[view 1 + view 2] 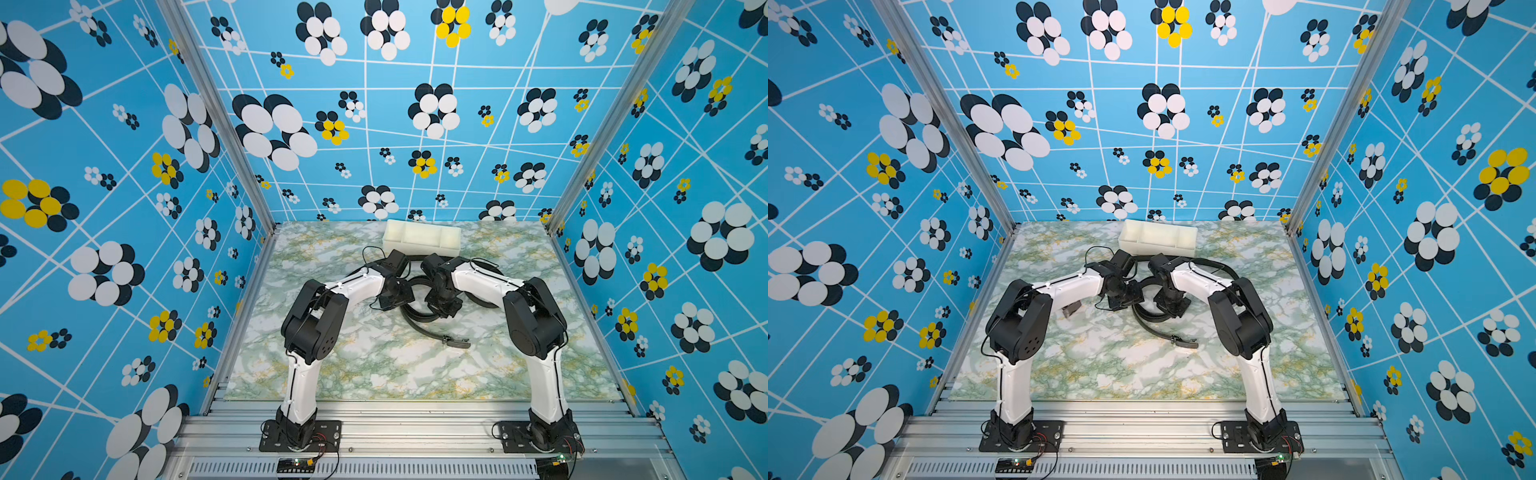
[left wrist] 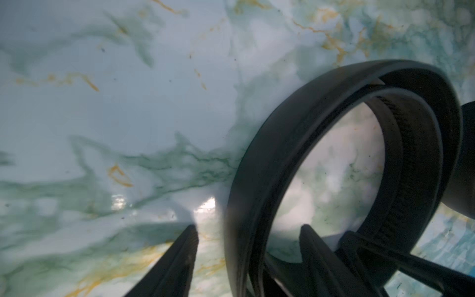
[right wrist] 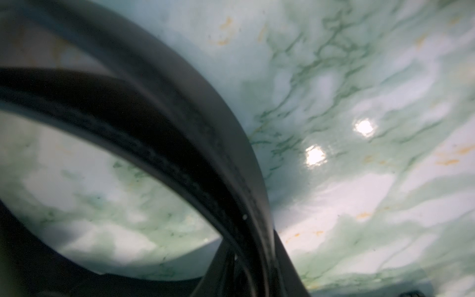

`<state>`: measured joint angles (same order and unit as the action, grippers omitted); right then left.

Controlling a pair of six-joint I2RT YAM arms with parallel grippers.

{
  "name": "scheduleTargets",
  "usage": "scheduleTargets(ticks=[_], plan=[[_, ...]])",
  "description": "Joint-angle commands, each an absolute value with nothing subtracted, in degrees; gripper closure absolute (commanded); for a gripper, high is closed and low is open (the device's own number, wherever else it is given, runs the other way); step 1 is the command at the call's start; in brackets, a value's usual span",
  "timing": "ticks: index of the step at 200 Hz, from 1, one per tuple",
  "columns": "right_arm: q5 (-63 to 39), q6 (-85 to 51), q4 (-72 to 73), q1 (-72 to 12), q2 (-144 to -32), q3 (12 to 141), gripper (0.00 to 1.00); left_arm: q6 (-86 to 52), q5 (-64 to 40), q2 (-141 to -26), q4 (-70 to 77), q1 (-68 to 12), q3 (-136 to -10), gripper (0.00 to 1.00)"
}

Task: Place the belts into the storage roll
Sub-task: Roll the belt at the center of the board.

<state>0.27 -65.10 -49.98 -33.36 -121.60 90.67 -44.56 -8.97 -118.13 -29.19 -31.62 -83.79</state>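
Reading the table as a dial with twelve at the far wall, I am working at its centre, where the looped belt is lying in a loose ring, its buckle trailing out toward five o'clock. My right gripper is sitting on the three o'clock side of that ring, and its jaws are looking clamped onto the strap layers running between them. My left gripper is standing at the nine o'clock side with its fingers apart, one inside the ring and one outside, straddling the wall and not pinching it. What I am taking for the second belt is curving behind my right forearm, toward one o'clock. The storage roll is waiting at twelve o'clock, and I am seeing nothing in its compartments. I am judging this to be the coiling step: the ring is looking too wide for a compartment. The next move is calling for my left fingers to grip the wall, then for both hands to be tightening the loop before carrying it to twelve o'clock
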Motion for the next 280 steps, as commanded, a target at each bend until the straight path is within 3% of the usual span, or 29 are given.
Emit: scheduleTargets(ticks=[1,11,26,53,101,120,173,220,280], plan=[[-0.8,-64.4,-51.3,-34.0,-124.0,90.6,0.74,-41.9,-5.1,-119.9,-35.6,-31.2,-87.2,0.51],[-0.9,-64.5,-51.2,-34.0,-124.0,90.6,0.74,-41.2,-4.7,-120.5,-36.4,-31.1,-87.7,0.56],[-1.1,-64.5,-51.1,-34.0,-124.0,90.7,0.74,-40.3,-4.4,-121.4,-37.2,-30.8,-88.2,0.7],[-0.8,-63.9,-51.0,-34.0,-123.7,90.6,0.72,-39.5,-3.9,-121.9,-37.6,-30.8,-88.2,0.72],[1.0,-61.0,-49.0,-34.0,-119.0,90.4,0.55,-38.7,-2.7,-122.0,-38.2,-30.7,-88.5,0.79],[1.6,-60.0,-49.6,-34.0,-115.3,90.1,0.53,-38.4,-2.0,-122.3,-38.8,-30.8,-89.0,0.83],[2.9,-64.1,-54.4,-34.1,-99.2,81.4,0.52,-38.5,-2.2,-122.6,-37.6,-30.3,-87.3,0.81],[-5.3,-83.9,-46.5,-35.4,-87.9,63.8,0.49,-37.8,-4.4,-123.2,-36.9,-30.1,-87.3,0.76],[-6.9,-95.5,-37.9,-40.9,-95.6,66.5,0.49,-37.4,-7.6,-123.0,-35.4,-28.8,-85.4,0.7]])
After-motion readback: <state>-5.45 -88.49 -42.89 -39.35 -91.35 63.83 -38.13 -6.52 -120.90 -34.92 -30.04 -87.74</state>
